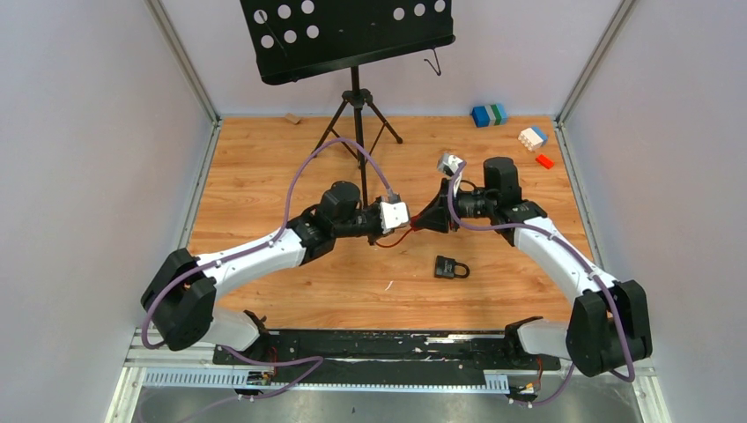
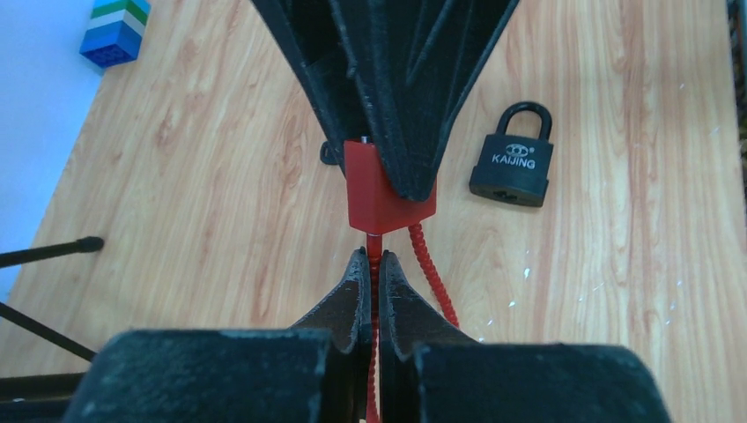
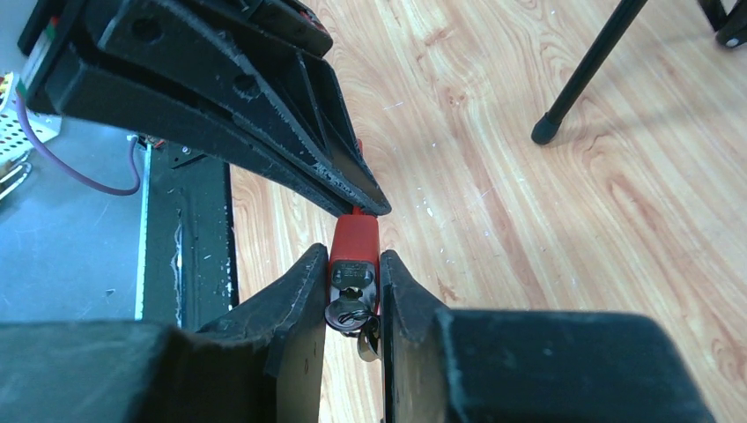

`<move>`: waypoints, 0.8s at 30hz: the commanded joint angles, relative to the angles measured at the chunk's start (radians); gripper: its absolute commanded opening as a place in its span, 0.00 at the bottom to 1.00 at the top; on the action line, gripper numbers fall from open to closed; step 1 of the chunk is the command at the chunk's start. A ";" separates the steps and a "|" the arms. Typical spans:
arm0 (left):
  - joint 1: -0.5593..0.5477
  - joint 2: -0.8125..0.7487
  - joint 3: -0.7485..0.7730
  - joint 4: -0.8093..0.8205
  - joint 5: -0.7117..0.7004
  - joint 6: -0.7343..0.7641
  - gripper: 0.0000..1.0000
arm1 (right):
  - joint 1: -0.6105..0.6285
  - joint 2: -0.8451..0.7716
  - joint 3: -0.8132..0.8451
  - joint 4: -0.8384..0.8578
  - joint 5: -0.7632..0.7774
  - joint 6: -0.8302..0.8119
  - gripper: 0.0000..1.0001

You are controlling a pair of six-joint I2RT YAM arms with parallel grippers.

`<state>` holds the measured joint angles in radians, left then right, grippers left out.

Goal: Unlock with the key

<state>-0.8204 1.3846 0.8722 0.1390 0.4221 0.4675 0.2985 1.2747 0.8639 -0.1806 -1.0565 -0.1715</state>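
Observation:
A small red lock (image 3: 354,238) hangs above the table between the two arms. My right gripper (image 3: 352,260) is shut on the lock's body. A key (image 3: 348,310) sits in the keyhole on the end facing the right wrist camera, with a second key dangling from its ring. From the other side, my left gripper (image 2: 373,257) is shut on the thin red ribbed cable (image 2: 373,291) that comes out of the lock body (image 2: 374,194). The cable's other run (image 2: 432,269) loops away to the left. In the top view the two grippers meet tip to tip (image 1: 414,225).
A black padlock (image 1: 450,267) marked KAIJING lies flat on the wood just in front of the right arm. A music stand (image 1: 352,35) rises at the back, its tripod legs (image 3: 586,70) close behind the grippers. Toy blocks (image 1: 489,115) sit at the back right.

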 commanded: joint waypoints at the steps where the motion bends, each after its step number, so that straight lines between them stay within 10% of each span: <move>1: 0.049 -0.013 0.007 0.086 0.039 -0.183 0.00 | -0.002 -0.040 0.012 0.051 -0.021 -0.043 0.00; 17: 0.054 0.088 -0.016 0.090 0.301 -0.175 0.00 | -0.004 -0.038 0.007 0.162 -0.067 0.080 0.00; 24: 0.046 0.057 0.017 0.018 0.175 -0.101 0.00 | -0.002 -0.008 0.024 0.090 -0.054 0.011 0.00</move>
<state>-0.7628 1.4590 0.8684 0.2249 0.6456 0.3157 0.2916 1.2659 0.8478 -0.1299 -1.0649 -0.1184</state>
